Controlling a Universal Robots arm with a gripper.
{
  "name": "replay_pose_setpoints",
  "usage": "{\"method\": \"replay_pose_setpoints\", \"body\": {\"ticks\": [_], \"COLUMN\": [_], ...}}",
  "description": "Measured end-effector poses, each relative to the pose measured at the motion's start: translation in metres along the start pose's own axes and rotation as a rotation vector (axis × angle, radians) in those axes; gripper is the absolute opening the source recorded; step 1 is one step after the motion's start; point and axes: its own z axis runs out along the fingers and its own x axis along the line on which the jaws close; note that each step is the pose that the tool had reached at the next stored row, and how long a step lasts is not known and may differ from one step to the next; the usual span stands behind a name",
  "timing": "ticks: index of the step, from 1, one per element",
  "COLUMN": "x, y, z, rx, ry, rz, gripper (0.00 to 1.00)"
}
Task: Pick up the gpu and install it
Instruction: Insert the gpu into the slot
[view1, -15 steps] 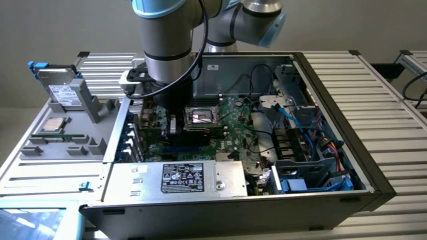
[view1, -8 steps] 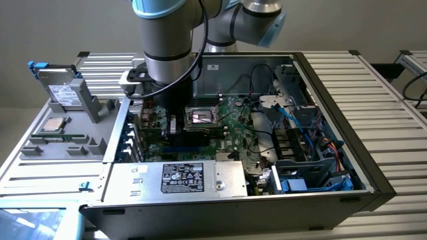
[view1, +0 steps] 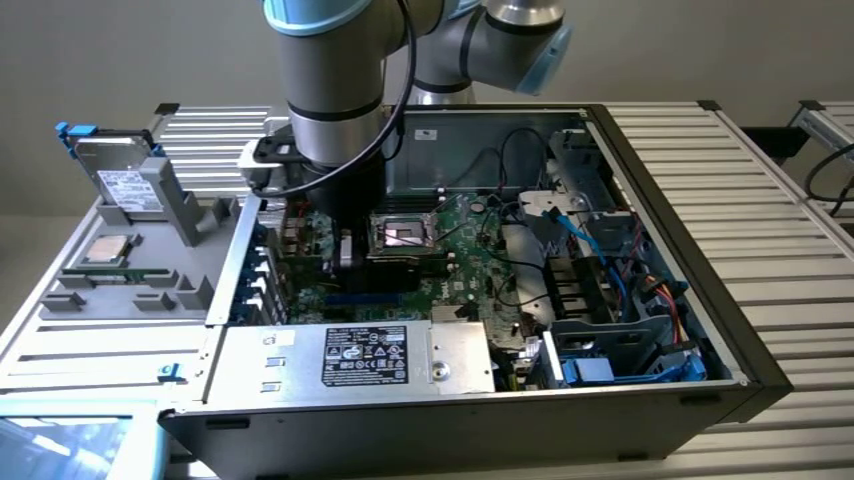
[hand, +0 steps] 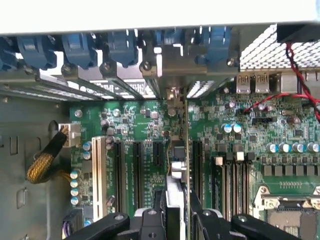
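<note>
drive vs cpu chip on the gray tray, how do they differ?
The drive is a bigger box with a white label, propped up at a tilt; the processor chip is a small square lying flat. In the exterior view the drive sits farther back and the processor chip nearer. Both are silver and rest on the gray tray, outside the case.

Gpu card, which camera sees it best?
The wrist view: the gpu stands edge-on, held in the gripper, over the motherboard slots. In the exterior view the arm hides part of it.
</note>
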Motion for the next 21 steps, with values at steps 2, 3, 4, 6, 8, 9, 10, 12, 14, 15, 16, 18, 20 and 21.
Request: {"method": "replay_pose_setpoints", "body": {"ticks": [2, 3, 4, 6, 8, 9, 10, 12, 14, 15, 16, 18, 20, 21], "x": [0.0003, 0.0003, 0.0003, 0.0004, 0.0003, 0.0003, 0.0004, 0.0005, 0.0004, 0.0005, 0.0006, 0.0007, 0.0016, 0.0016], "y": [-0.0003, -0.0004, -0.0004, -0.0004, 0.0001, 0.0004, 0.0009, 0.001, 0.001, 0.001, 0.001, 0.0011, 0.0011, 0.0012], "z": [-0.0011, -0.0011, -0.0011, -0.0011, -0.0008, -0.0006, -0.0004, -0.0002, 0.0003, 0.0006, 0.0009, 0.0017, 0.0018, 0.0019], "rx": [0.0013, 0.0035, 0.0058, 0.0094, 0.0105, 0.0105, 0.0105, 0.0106, 0.0127, 0.0139, 0.0145, 0.0152, 0.015, 0.0151], "ry": [-0.0026, -0.003, -0.0031, -0.0035, -0.0039, -0.004, -0.0042, -0.0075, -0.0142, -0.0175, -0.0202, -0.0237, -0.027, -0.0274], "rz": [0.0, 0.0, 0.0, 0.0, 0.0, 0.0, 0.0, 0.0, 0.001, 0.001, 0.001, 0.001, 0.001, 0.001], "gripper": [0.29, 0.29, 0.29, 0.29, 0.29, 0.29, 0.29, 0.29, 0.29, 0.29, 0.29, 0.29, 0.29, 0.29]}}
